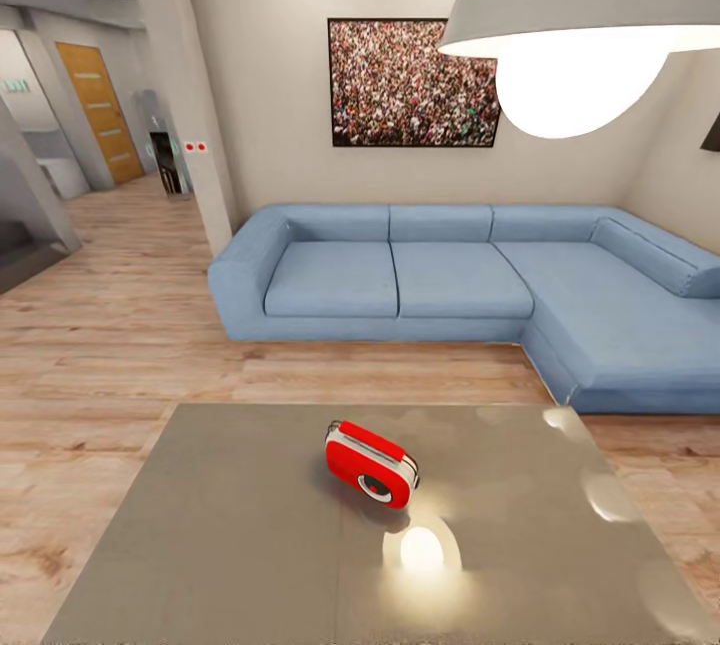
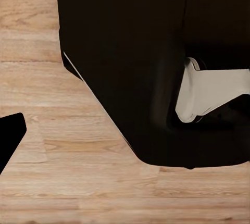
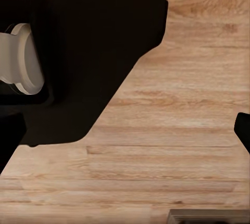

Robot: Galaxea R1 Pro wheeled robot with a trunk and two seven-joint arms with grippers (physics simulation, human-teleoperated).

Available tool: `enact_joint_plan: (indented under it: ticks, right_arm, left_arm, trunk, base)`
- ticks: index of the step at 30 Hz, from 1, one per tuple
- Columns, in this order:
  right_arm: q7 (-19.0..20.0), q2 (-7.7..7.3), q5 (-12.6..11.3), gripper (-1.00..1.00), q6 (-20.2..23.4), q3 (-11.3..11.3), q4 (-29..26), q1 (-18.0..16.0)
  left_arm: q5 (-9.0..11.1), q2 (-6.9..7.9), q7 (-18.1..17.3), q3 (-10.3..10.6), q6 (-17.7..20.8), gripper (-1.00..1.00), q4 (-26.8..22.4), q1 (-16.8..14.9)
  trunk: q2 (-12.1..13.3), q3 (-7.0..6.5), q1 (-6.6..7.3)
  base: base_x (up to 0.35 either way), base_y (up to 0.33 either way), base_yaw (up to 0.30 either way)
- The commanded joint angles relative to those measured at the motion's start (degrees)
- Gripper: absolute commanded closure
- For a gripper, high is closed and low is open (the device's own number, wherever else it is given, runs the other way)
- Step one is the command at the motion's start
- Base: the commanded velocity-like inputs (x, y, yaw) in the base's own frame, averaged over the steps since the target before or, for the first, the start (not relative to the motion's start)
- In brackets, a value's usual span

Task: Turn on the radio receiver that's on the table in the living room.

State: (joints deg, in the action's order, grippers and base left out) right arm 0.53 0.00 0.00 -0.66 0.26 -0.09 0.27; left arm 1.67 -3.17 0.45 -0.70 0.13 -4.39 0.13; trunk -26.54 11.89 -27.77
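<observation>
Living rm ahead: light wood plank floor (image 1: 120, 325), blue L-shaped sofa (image 1: 450, 275) against the beige wall w/ the crowd-photo picture (image 1: 413, 82) above it, big pendant lamp (image 1: 585, 15) glowing up close at top right. Nearer, the table (image 1: 230, 525), glossy grey-brown top catching lamp glare. On it, near centre, the radio receiver (image 1: 370, 463): red, silver trim, dial facing front-left, standing alone. Wrist views: dark robot body over floor planks; can't tell either tool's state, left or right.
</observation>
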Motion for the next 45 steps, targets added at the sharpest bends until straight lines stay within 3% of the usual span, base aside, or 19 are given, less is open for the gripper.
enact_joint_plan:
  ticks: [1, 9, 28, 39, 45]
  right_arm:
    - [0.00, 0.00, 0.00, -1.00, 0.01, 0.00, 0.00, 0.00]
    - [0.01, 0.00, 0.00, -1.00, 0.01, 0.00, 0.00, 0.00]
    - [0.00, 0.00, 0.00, -1.00, 0.00, 0.00, 0.00, 0.00]
    - [0.00, 0.00, 0.00, -1.00, -0.03, 0.00, 0.00, 0.00]
    - [0.00, 0.00, 0.00, -1.00, -0.01, 0.00, 0.00, 0.00]
  left_arm:
    - [0.00, 0.00, 0.01, 0.00, -0.02, -1.00, 0.00, 0.01]
    - [0.00, 0.00, 0.03, 0.00, -0.01, -1.00, 0.00, 0.03]
    - [0.02, 0.00, -0.01, 0.00, -0.04, -1.00, 0.00, 0.02]
    - [3.53, 0.00, -0.15, 0.07, 0.03, -1.00, 0.00, 0.00]
    - [3.97, 0.00, -0.18, 0.09, 0.04, -1.00, 0.00, 0.02]
  trunk:
    - [0.41, -0.09, 0.23]
    - [3.62, -0.78, 1.98]
    - [3.62, 0.98, 1.98]
    - [3.62, 2.00, 1.98]
    - [3.62, 2.56, 1.98]
  base:
    - [0.000, 0.000, 0.000]
    - [0.000, 0.000, 0.000]
    - [0.000, 0.000, 0.000]
    - [0.000, 0.000, 0.000]
    - [0.000, 0.000, 0.000]
